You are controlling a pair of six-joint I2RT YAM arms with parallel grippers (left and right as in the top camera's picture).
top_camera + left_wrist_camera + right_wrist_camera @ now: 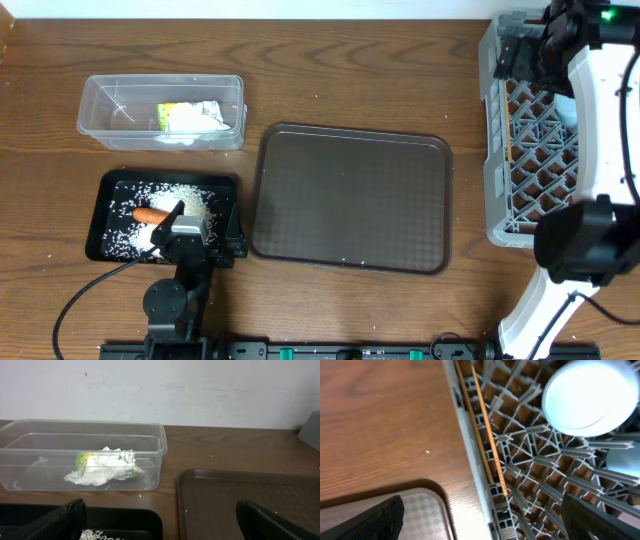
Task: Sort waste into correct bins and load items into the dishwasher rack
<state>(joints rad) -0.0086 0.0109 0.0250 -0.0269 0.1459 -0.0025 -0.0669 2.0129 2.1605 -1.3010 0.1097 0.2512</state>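
Note:
The clear tub (160, 110) holds the crumpled tissue and green-and-yellow wrapper (190, 118), which also show in the left wrist view (102, 471). The black tray (115, 190) holds rice (190, 205) and the orange carrot (150, 214). My left gripper (175, 222) hovers over this tray, open and empty (160, 530). The grey rack (500, 150) stands at the right. The chopsticks (480, 425) lie along its left wall and a light-blue bowl (590, 395) sits in it. My right gripper (522, 52) is open and empty above the rack's left edge (482, 525).
The brown serving tray (350, 195) lies between the black tray and the rack; its corner shows in the right wrist view (425, 515). A second pale-blue piece (622, 460) partly shows in the rack. The right arm reaches across the rack.

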